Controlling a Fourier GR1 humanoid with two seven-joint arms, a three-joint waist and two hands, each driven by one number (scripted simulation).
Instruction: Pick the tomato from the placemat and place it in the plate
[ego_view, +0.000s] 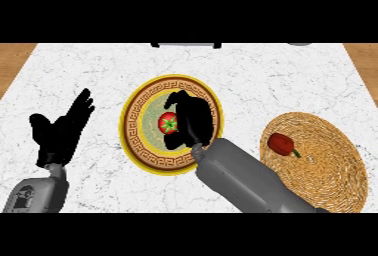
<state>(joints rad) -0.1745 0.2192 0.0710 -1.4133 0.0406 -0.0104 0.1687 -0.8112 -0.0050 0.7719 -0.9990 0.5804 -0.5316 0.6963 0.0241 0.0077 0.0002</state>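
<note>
Grey right forearm (247, 177) reaches over the plate (140, 145); the right hand (192, 120) hovers just beside the tomato (168, 123). Left hand (63, 130) rests open. On the placemat (332, 165) lies a red pepper (281, 143).

This looks like a kitchen or dining spot in a home. A white marble-patterned tabletop (295, 75) is laid as for a meal: a round plate (136, 142) with a yellow rim and a brown key-pattern band sits at its middle. To the right of the plate lies a round woven placemat (332, 160). Wooden flooring (15, 55) shows past the tabletop's far corners.
</note>
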